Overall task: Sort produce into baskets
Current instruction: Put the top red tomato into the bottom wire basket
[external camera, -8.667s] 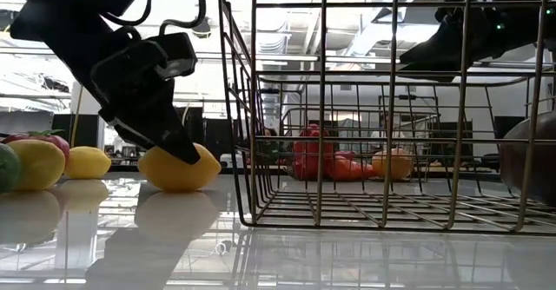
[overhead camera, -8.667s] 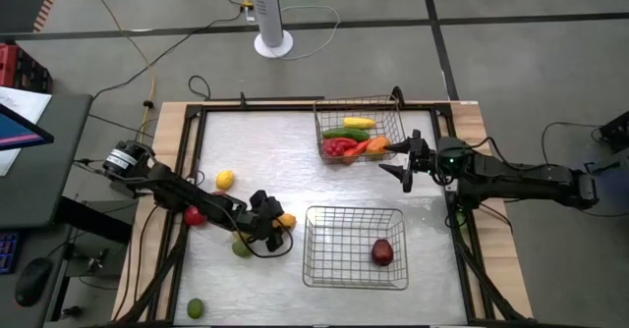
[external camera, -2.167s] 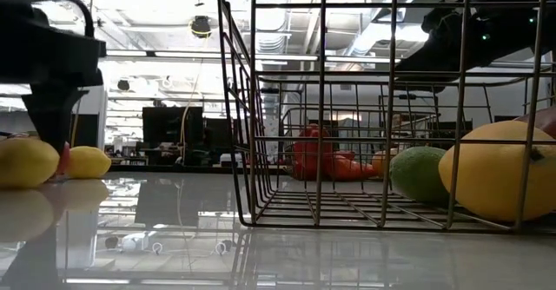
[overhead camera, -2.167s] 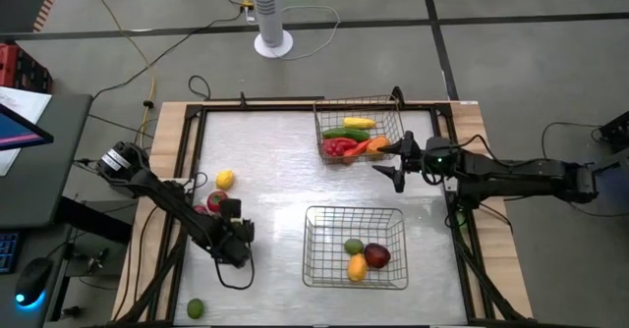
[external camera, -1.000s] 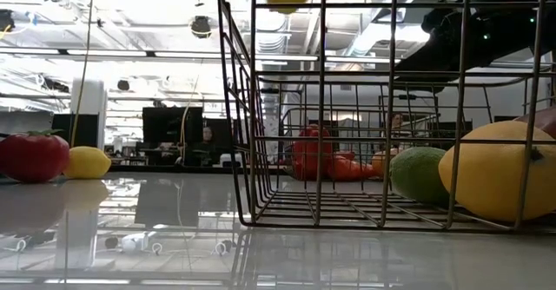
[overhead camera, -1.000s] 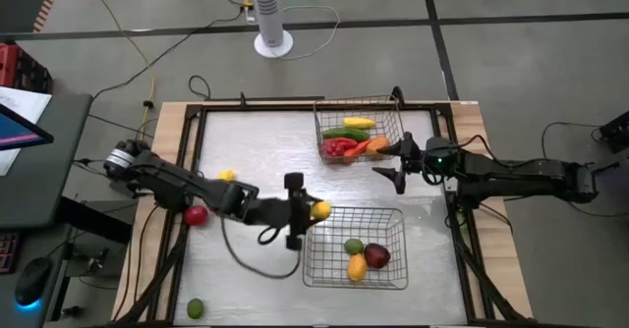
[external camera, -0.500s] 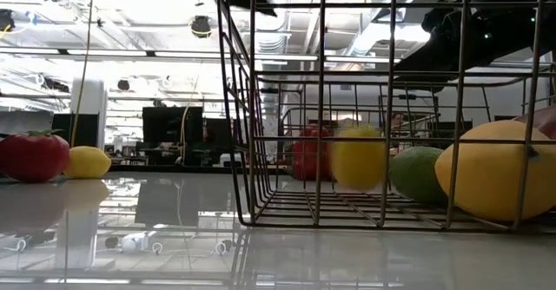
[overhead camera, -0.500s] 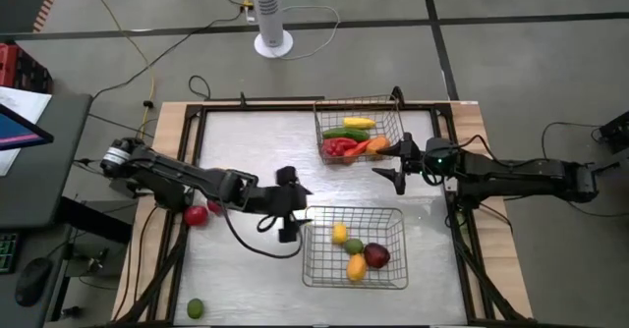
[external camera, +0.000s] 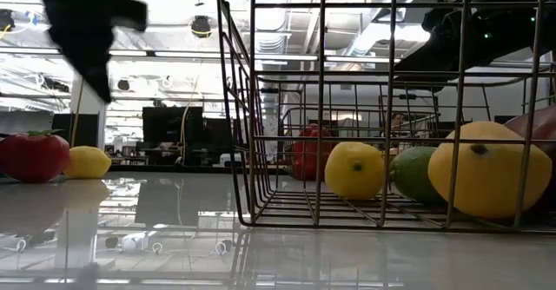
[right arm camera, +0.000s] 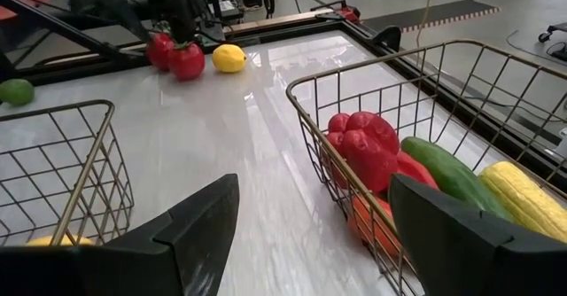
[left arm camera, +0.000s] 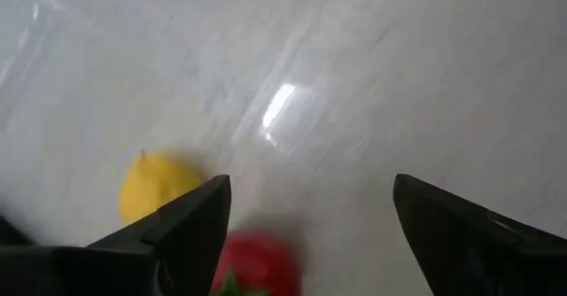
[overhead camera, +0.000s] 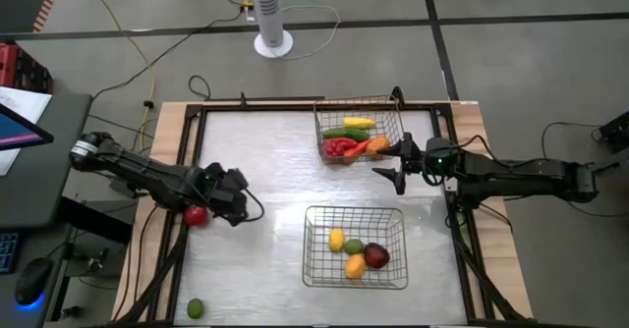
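1. Left gripper [overhead camera: 234, 192] hangs near the bench's left edge, fingers wide, holding nothing, beside a red tomato [overhead camera: 196, 215].
2. Right gripper [overhead camera: 392, 165], fingers wide, hovers beside the far basket [overhead camera: 360, 130].
3. Near basket [overhead camera: 355, 247] holds a lemon [overhead camera: 337, 239] and other fruit.

Wire basket [external camera: 254, 108] holds yellow lemon [external camera: 354, 170], lime [external camera: 410, 174], yellow fruit [external camera: 473, 168]; tomato [external camera: 33, 157] outside.
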`<act>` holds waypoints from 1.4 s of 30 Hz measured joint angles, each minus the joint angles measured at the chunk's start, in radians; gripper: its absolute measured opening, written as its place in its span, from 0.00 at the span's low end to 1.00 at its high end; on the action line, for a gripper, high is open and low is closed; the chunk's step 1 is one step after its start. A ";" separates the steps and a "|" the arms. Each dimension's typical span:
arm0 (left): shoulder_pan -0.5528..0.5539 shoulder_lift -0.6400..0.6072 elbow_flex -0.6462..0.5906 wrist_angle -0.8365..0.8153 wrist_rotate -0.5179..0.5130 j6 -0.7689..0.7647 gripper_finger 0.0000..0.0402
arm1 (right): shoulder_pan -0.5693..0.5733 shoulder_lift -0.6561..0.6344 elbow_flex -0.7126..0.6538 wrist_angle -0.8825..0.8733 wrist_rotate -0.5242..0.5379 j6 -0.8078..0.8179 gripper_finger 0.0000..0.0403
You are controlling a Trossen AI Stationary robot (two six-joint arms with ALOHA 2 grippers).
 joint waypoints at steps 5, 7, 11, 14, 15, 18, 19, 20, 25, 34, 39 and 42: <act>0.000 -0.036 -0.083 -0.004 0.028 -0.035 0.83 | 0.000 0.000 0.000 0.000 0.001 0.000 0.78; 0.000 -0.035 -0.087 -0.028 0.028 -0.042 0.87 | 0.000 0.000 0.000 0.000 0.001 0.000 0.78; 0.000 -0.027 -0.088 -0.120 0.058 -0.076 0.92 | -0.003 0.000 0.000 0.000 0.001 0.000 0.78; 0.000 -0.028 -0.112 -0.146 0.100 -0.104 0.93 | -0.003 0.000 0.000 -0.001 0.001 0.000 0.78; 0.000 -0.028 -0.127 -0.140 0.103 -0.105 0.93 | -0.002 0.000 0.000 -0.001 0.001 0.000 0.78; -0.002 -0.028 -0.193 -0.056 0.121 -0.104 0.93 | -0.002 0.000 0.000 -0.001 0.001 0.000 0.78; -0.002 -0.027 -0.217 -0.034 0.135 -0.103 0.93 | -0.002 0.000 0.000 -0.001 0.001 0.000 0.78; -0.001 -0.027 -0.241 -0.010 0.147 -0.100 0.93 | -0.002 0.000 0.000 -0.001 0.001 0.000 0.78; 0.014 -0.027 -0.287 0.046 0.173 -0.128 0.93 | -0.002 0.000 0.000 0.002 0.002 0.001 0.78; 0.014 -0.027 -0.288 0.045 0.187 -0.147 0.73 | -0.002 0.000 0.000 0.009 0.002 0.000 0.78; 0.025 -0.027 -0.267 0.146 0.222 -0.152 0.67 | -0.002 0.000 0.000 0.014 0.002 0.000 0.78; 0.032 -0.027 -0.210 0.287 0.176 -0.080 0.68 | -0.002 0.000 0.000 0.021 0.002 0.000 0.78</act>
